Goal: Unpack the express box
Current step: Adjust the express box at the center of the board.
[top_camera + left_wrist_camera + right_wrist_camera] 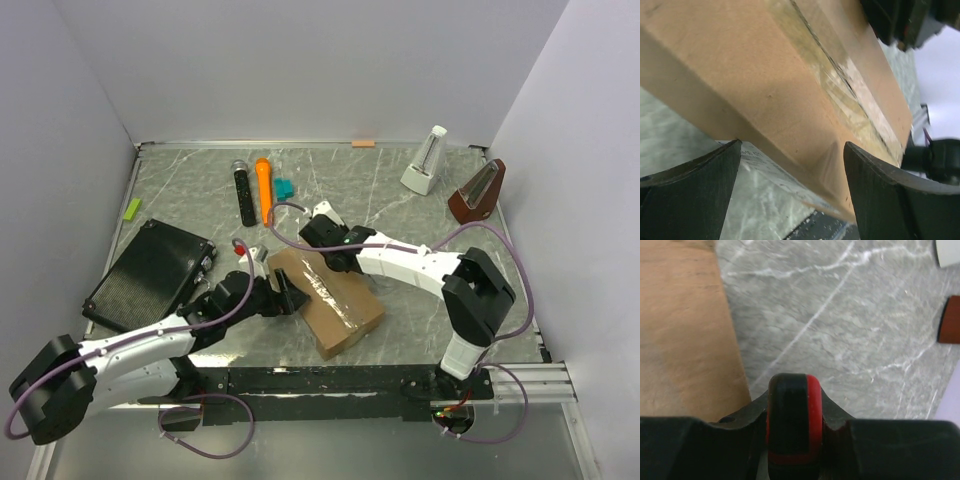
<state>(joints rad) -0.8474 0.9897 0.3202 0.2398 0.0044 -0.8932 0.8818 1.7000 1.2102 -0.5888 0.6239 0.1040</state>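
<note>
The express box [330,295] lies flat on the marbled table [400,205] near our bases, with its long axis slanting from far-left to near-right and its taped seam up. Our left gripper [790,200] gapes wide at its left long side, towards the far end — contact unclear. Our right gripper [792,427] clamps a black-and-red tool [790,400] beside the box's far edge.

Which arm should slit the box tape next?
Right. The right gripper is shut on a red-black tool at the far end of the box; the left gripper is open, straddling a corner.
</note>
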